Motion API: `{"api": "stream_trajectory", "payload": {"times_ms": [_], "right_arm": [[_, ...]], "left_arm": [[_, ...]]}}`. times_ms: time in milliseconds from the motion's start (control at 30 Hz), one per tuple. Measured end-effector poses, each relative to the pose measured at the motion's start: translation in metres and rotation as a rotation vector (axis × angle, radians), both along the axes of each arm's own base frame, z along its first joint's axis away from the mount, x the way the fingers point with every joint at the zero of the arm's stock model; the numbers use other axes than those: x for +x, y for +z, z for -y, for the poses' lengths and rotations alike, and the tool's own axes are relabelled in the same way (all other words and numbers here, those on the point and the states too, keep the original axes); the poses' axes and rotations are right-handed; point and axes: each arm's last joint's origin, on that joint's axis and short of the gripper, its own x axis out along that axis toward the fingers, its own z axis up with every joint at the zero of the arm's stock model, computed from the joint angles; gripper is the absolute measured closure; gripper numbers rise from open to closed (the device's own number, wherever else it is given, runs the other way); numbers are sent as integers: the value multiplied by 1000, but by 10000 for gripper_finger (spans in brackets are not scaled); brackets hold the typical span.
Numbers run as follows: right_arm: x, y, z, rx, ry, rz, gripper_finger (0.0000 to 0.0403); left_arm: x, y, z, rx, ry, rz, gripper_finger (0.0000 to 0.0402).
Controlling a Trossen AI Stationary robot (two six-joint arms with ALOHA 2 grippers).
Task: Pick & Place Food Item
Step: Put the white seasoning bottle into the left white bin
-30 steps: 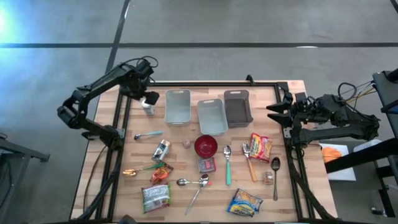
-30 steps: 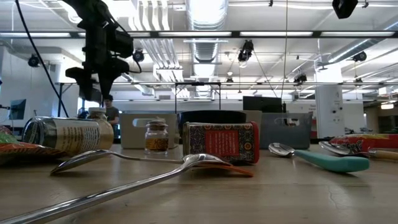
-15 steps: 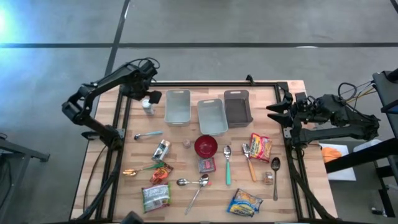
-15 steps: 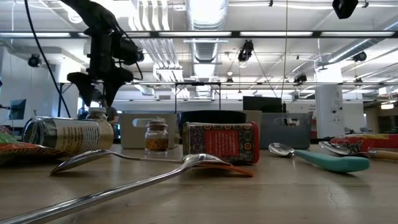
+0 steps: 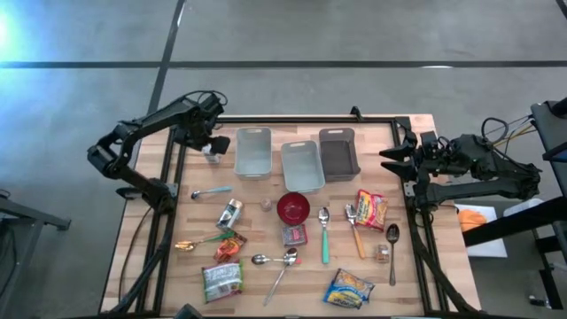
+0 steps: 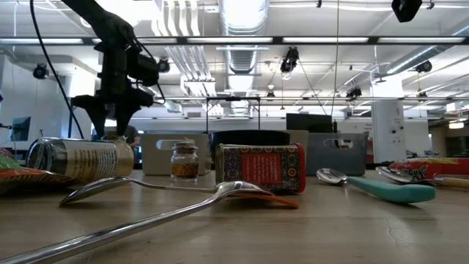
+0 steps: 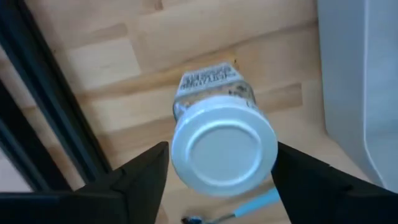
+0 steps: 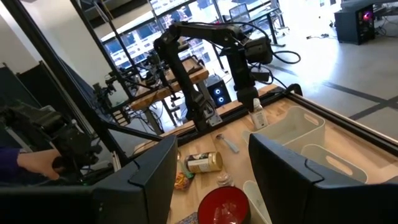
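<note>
Left hand [image 7: 221, 171], fingers spread, straddles the white-capped jar [image 7: 222, 148]; an off-centre closure could tip it; right hand [image 5: 390, 162] waits half-open

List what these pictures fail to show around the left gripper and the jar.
- Jar contents: left wrist view, the white lid covers them.
- Jar in low view: the can hides all but its top.
- Left gripper contact with the jar: high view too small; the wrist view shows fingers flanking the lid, contact unclear.
- Jar label: cut short by the lid, unreadable.
</note>
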Motion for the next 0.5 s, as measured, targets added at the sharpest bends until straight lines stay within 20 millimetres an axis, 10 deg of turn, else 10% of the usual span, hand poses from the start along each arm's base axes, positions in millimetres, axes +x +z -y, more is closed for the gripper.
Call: {"api": "stream_trajectory", "payload": {"times_ms": [500], "right_arm": [[0,0,0,8,0,2,207]], "left_arm": [[2,0,-2,81,-1,70,177]]}}
